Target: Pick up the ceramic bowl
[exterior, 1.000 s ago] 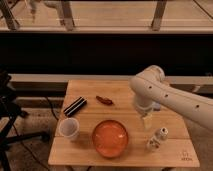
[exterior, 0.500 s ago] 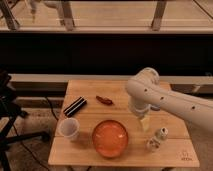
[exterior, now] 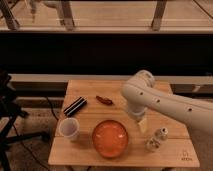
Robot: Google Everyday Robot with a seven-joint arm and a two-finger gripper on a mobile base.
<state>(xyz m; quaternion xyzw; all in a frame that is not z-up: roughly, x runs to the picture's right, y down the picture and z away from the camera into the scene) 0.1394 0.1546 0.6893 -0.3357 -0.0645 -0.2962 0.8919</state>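
Observation:
The ceramic bowl [exterior: 110, 138] is wide, shallow, orange and glossy. It sits on the wooden table [exterior: 90, 90] near the front edge, at the middle. My white arm reaches in from the right. My gripper [exterior: 142, 124] hangs below the arm's bend, just right of the bowl and above the table, close to the bowl's upper right rim.
A white cup [exterior: 69, 129] stands left of the bowl. A black flat bar [exterior: 75, 106] and a small red-brown object [exterior: 104, 100] lie behind them. Two small clear shakers [exterior: 156, 139] stand right of the bowl. A dark stand [exterior: 10, 107] is left of the table.
The arm has swung left, bringing the gripper nearer the bowl's right rim. The objects on the table have not moved.

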